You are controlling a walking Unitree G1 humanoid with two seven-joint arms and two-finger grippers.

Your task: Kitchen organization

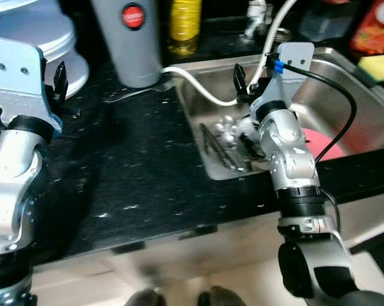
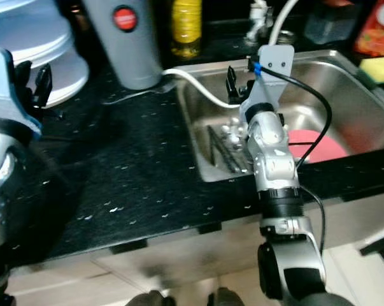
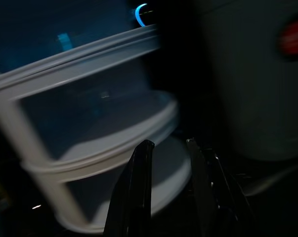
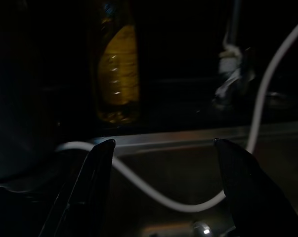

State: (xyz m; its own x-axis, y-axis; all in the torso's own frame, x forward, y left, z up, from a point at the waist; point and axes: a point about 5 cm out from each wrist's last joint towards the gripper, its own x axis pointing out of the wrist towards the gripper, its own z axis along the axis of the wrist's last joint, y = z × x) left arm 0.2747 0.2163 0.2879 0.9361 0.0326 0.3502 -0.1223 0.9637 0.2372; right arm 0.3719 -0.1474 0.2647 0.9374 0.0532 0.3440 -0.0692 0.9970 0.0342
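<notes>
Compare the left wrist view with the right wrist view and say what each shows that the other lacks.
Left wrist: a white tiered plastic rack and a grey canister with a red round badge, past the narrowly parted left end effector.
Right wrist: a yellow bottle, a white hose and the steel sink's rim, past the open right end effector.
Both: dim light, black fingers.
</notes>
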